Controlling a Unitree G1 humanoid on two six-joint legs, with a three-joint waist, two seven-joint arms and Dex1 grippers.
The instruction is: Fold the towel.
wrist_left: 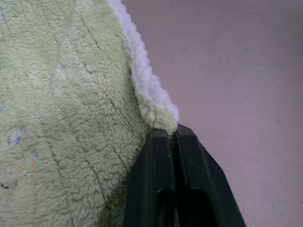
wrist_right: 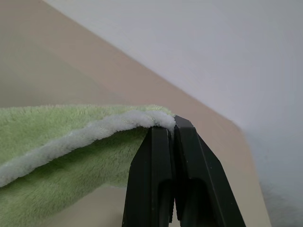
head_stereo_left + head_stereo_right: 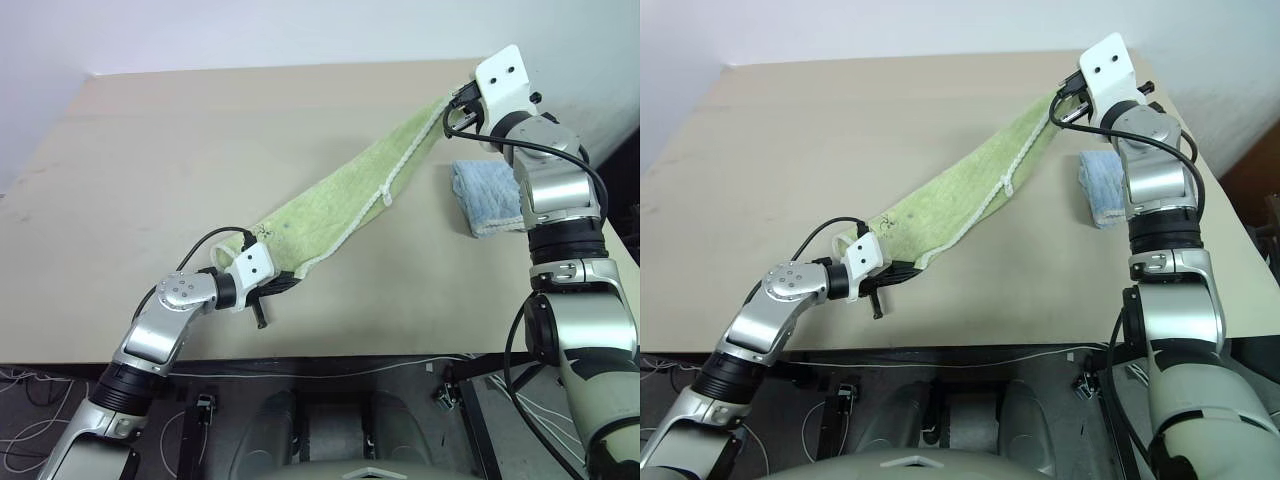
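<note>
The left gripper (image 3: 262,285) is clenched on the near corner of the towel (image 3: 345,205), low over the table (image 3: 150,170) at about seven o'clock. The right gripper (image 3: 462,108) is clamped on the far corner, raised at about one o'clock. Between them the towel hangs stretched, its long axis running diagonally from seven to one. A folded pale blue towel (image 3: 486,197) lies just beside the right arm. Spreading the towel open looks like the coming move.

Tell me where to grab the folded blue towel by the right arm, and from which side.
Take the blue towel at its near edge, coming in low from the robot's side; it lies flat and folded on the table, so that edge gives a claw layers to pinch.
</note>
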